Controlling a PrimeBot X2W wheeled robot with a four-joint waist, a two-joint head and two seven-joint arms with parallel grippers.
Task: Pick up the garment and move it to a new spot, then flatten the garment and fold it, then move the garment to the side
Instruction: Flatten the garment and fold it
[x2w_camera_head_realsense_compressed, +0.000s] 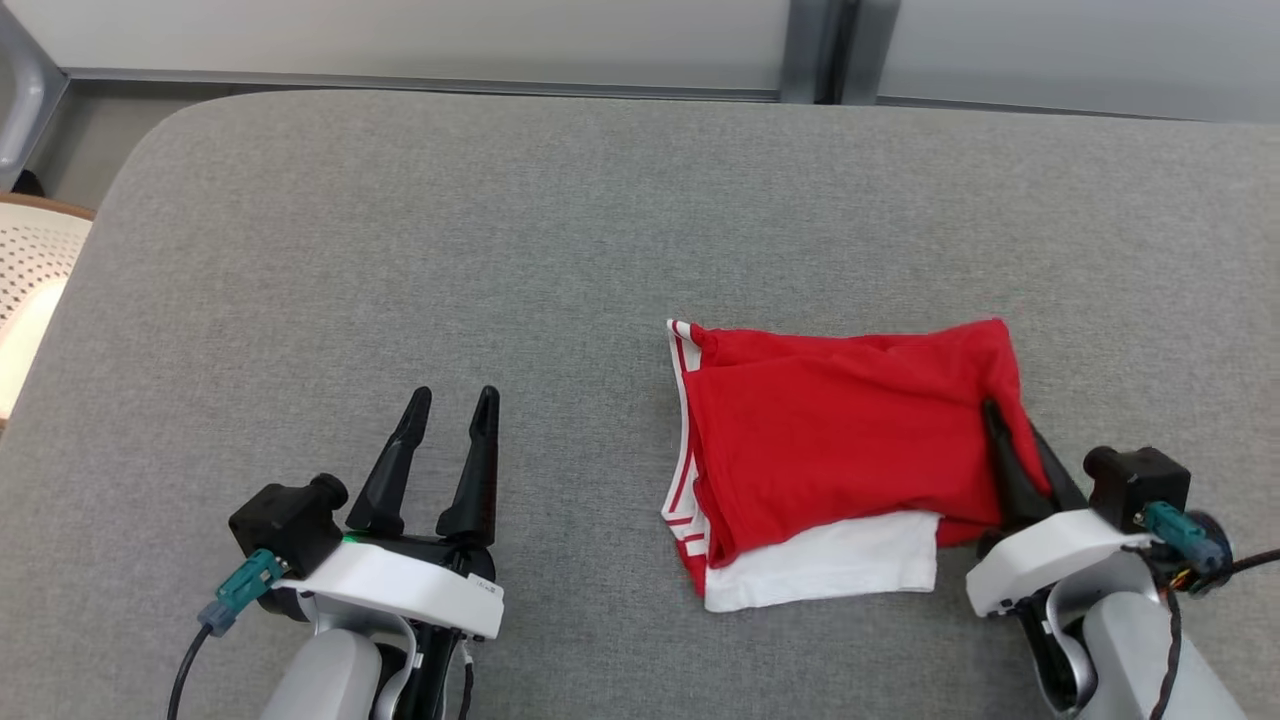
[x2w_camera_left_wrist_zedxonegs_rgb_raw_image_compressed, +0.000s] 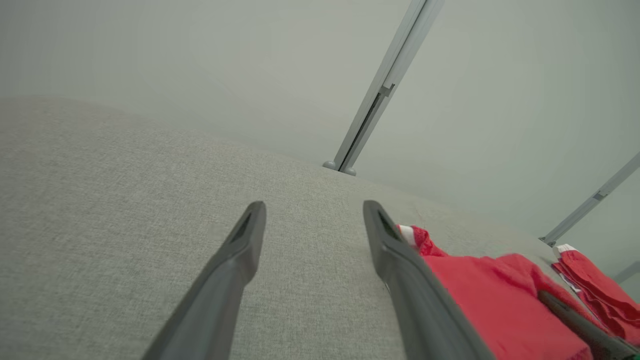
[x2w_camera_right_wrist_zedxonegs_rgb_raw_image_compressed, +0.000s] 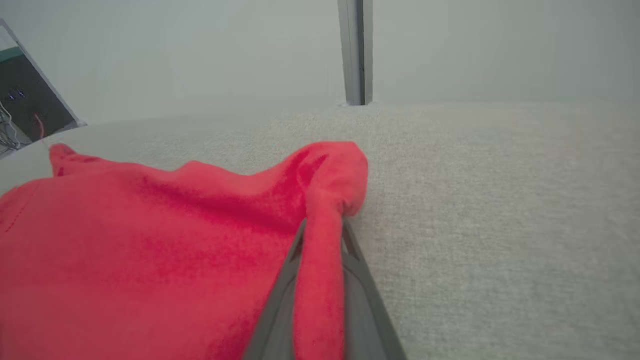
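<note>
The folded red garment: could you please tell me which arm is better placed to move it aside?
Right, probably. The right gripper has its jaws shut on the right edge of the red garment, fabric pinched between them. The left gripper stands open over the bare grey surface, apart from it.

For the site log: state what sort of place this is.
Probably a lab or test bay: grey fabric-covered table, pale partition panels on metal posts, one red garment laid out.

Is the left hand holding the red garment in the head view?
No, the left hand stands open over the bare grey surface, clearly apart from the garment.
</note>
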